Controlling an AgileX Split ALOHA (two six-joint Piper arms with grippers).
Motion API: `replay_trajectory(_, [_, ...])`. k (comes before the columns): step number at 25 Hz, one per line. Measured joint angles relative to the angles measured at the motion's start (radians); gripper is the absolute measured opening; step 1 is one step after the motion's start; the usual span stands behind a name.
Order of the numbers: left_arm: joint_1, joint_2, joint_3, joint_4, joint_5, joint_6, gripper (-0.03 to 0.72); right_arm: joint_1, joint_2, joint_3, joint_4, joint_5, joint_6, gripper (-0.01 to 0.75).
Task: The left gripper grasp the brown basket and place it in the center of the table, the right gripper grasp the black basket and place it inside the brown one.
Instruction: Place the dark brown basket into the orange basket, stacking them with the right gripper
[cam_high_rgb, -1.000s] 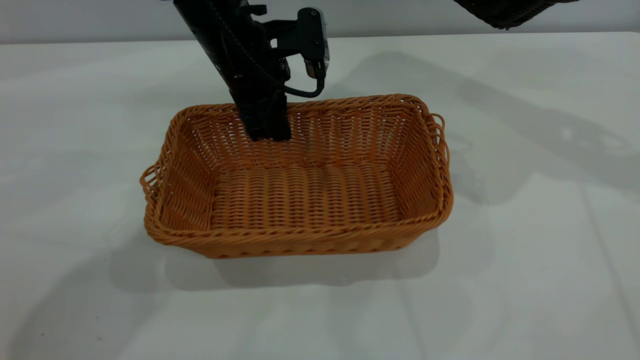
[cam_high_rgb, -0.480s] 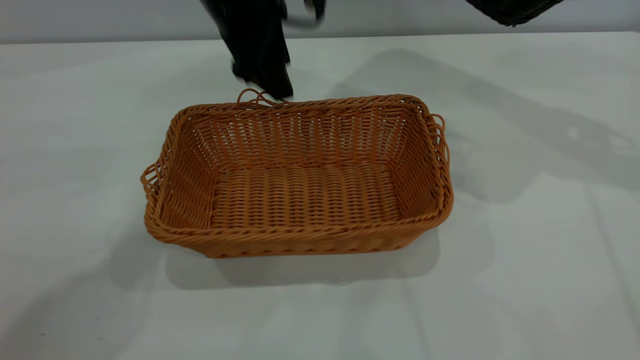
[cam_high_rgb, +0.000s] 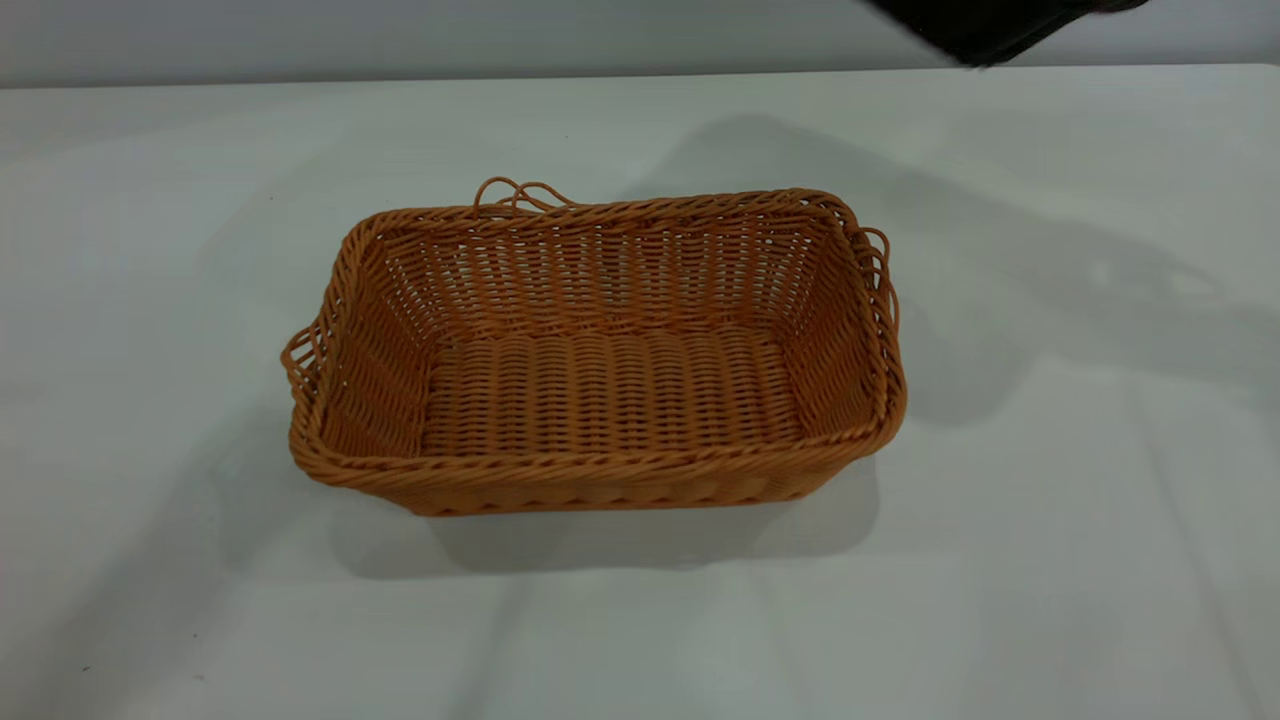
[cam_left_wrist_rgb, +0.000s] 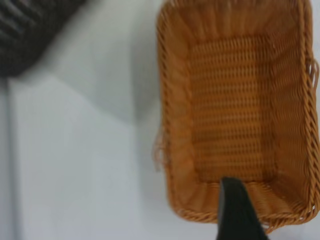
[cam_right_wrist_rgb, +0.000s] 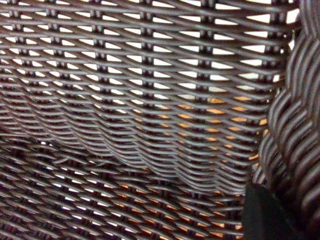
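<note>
The brown basket stands upright and empty in the middle of the table. It also shows in the left wrist view. My left gripper is out of the exterior view; it hangs above the basket's near short end, open and empty, with one dark finger showing. The black basket hangs in the air at the far right, only a corner in view. My right gripper is shut on its braided rim. The black weave fills the right wrist view, with orange showing through its gaps.
The black basket also shows in a corner of the left wrist view, apart from the brown one. Bare white table surrounds the brown basket on all sides. A grey wall runs behind the table's far edge.
My left gripper has let go of the brown basket's far rim and risen out of the exterior view. The black basket has shifted slightly left at the top edge. The brown basket has stayed put.
</note>
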Motion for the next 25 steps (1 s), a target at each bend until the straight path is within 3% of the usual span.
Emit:
replay_trajectory(7, [0.000,-0.268,0.000,0.001,-0.017,0.000,0.343,0.263,0.021,0.005,-0.232,0.053,0.034,0.085])
replay_trajectory(10, [0.000,-0.326,0.000,0.001,-0.018,-0.002,0.342,0.331,0.051,0.014,-0.298,0.045,0.057,0.085])
replay_trajectory(25, [0.000,-0.350,0.000,0.002,0.015,-0.014,0.342,0.374,0.242,0.016,-0.300,-0.126,0.101,0.085])
